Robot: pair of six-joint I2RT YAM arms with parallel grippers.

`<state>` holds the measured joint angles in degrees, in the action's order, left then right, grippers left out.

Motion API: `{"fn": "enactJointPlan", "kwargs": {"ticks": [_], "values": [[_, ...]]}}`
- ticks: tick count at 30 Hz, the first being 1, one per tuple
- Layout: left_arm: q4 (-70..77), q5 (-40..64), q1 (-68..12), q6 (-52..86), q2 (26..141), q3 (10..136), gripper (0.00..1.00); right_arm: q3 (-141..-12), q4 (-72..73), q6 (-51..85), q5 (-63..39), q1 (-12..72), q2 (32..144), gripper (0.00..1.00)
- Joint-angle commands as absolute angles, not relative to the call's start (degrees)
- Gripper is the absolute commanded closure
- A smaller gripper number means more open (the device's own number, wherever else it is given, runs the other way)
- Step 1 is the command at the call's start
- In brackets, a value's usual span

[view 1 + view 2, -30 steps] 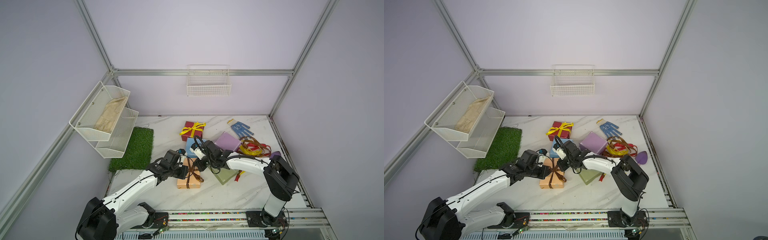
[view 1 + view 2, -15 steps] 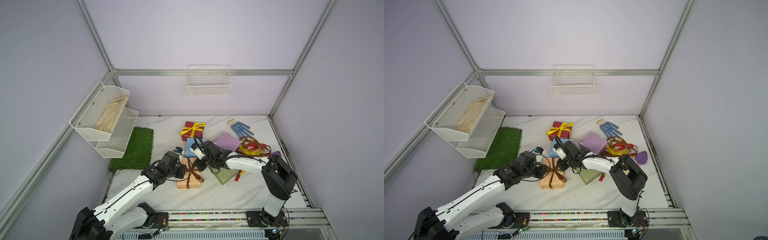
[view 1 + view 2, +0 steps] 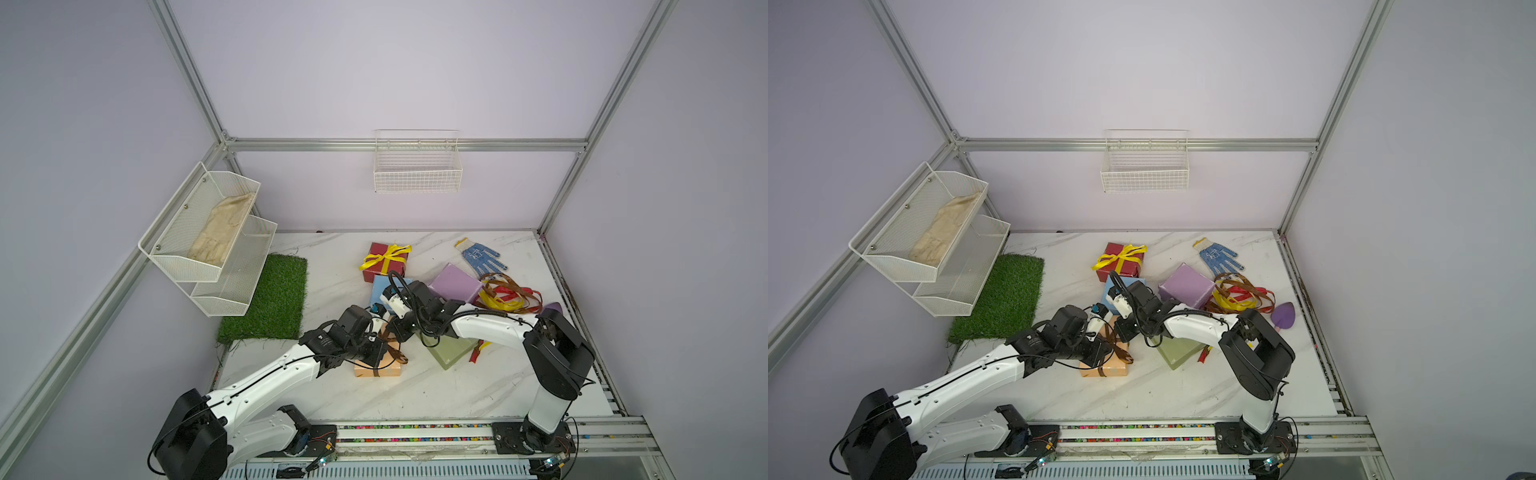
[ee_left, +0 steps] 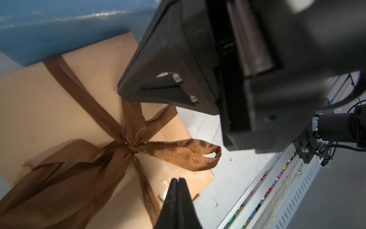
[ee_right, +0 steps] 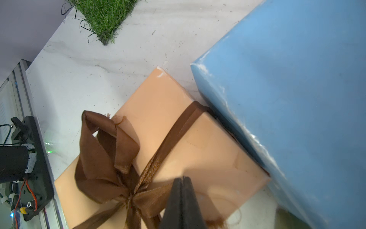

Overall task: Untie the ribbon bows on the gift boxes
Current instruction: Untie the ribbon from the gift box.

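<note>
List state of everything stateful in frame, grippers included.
peach box: brown bow tied
dark red box: yellow bow tied
light blue box: no bow
lilac box: no bow
olive box: no bow
loose ribbons: heaped beside lilac box
left gripper: shut, holding nothing
right gripper: shut at brown bow's tail, grip unclear

You will find the grass mat [image 3: 270,299] at the table's [image 3: 415,395] left edge, below the two-tier wall rack [image 3: 232,286], whose upper tier holds a cloth [image 3: 220,232]. A wire basket [image 3: 417,174] hangs on the back wall. Centre rear stands a gift box [image 3: 380,272] with a bow [image 3: 386,254] on top. In front of it a second box [image 3: 379,289] abuts the front box [image 3: 378,370], which carries a tied bow [image 4: 128,146]. To their right sit a fourth box [image 3: 455,284] and, in front of it, a fifth box [image 3: 453,353]. Further right lies a heap of loose ribbons [image 3: 507,297], with a knit glove [image 3: 480,255] behind.
</note>
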<state>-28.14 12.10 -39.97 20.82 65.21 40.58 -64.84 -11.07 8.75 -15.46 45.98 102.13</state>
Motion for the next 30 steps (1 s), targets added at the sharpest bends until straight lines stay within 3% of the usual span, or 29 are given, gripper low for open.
{"fn": "enactJointPlan", "kwargs": {"ticks": [1, 20, 30], "values": [[-26.7, 8.9, -40.1, 19.8, 64.9, 40.3, 1.0, -65.9, -9.6, 9.9, -15.1, 45.3, 100.4, 1.0], [-27.8, 2.2, -40.1, 24.4, 67.2, 37.3, 1.0, -68.9, -12.4, 10.0, -13.6, 43.7, 95.7, 1.0], [-28.3, 0.9, -40.1, 25.6, 67.7, 37.3, 1.0, -73.7, -17.3, 3.4, -8.4, 37.1, 88.9, 1.0]]}}
